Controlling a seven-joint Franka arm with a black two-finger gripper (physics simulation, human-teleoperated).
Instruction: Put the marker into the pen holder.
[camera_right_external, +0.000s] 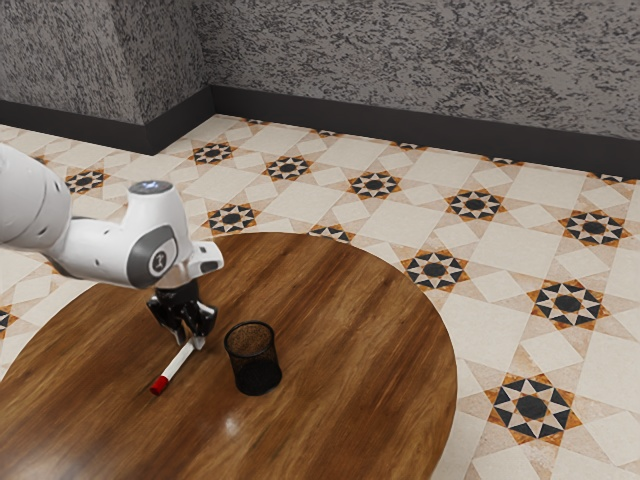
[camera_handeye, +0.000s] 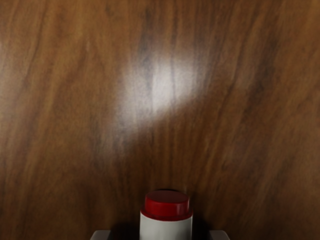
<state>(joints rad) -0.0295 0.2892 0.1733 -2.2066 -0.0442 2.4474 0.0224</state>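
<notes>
Marker on the counter, white body, red cap, sitting below the pincer. Cap end sticks out from under the pincer, toward the exterior view's lower left; pincer is over the white body at the end away from the cap. Wrist view has the cap and part of the white body between the two fingers, one finger on each side, gap on both sides, so pincer is apart and not clamped on the marker. Pen holder is black mesh, round, upright on the counter, near the marker and pincer, on their side toward the exterior view's right; marker is outside it. Counter is round brown wood, with a bright light spot in the wrist view. White arm comes in from the exterior view's left, hand pointing down. Around the counter: tiled floor with star patterns, dark baseboard, mottled gray wall behind.
</notes>
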